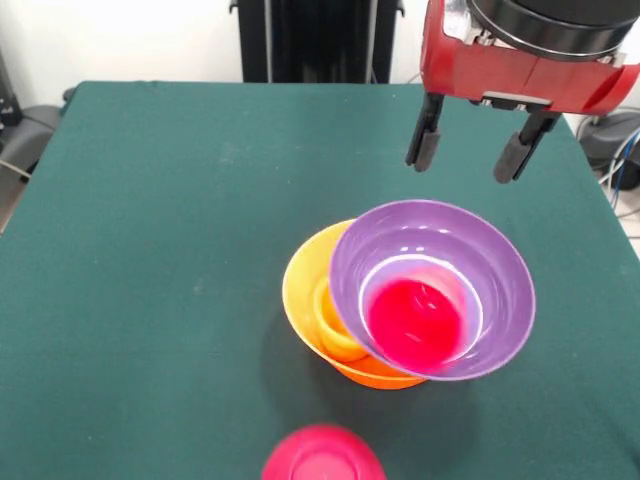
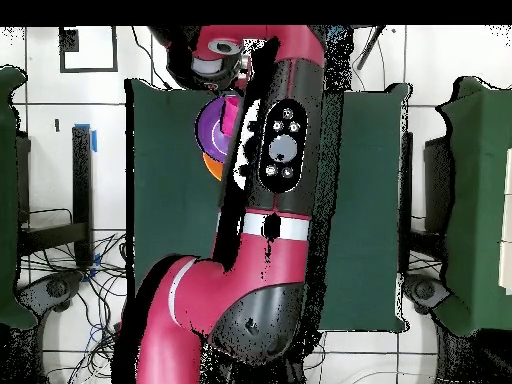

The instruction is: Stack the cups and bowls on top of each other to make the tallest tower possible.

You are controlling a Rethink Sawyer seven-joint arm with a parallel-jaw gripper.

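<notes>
The tower stands right of the table's middle. Its base is the big orange bowl (image 1: 298, 285). A purple bowl (image 1: 440, 235) rests in it, tilted toward the camera, with a red piece (image 1: 415, 322) in its bottom. A yellow-orange cup (image 1: 335, 328) lies in the orange bowl beside the purple one. My gripper (image 1: 470, 152) is open and empty, above and behind the purple bowl, clear of it. A red bowl (image 1: 322, 457) lies upside down at the table's near edge. In the overhead view the arm (image 2: 275, 150) hides most of the purple bowl (image 2: 210, 125) and orange bowl (image 2: 212, 166). The other cups and bowls are out of view.
The green table (image 1: 150, 250) stretches to the left of the tower. The robot's black pedestal (image 1: 315, 40) stands at the far side. Cables and grey gear (image 1: 615, 140) lie off the right edge.
</notes>
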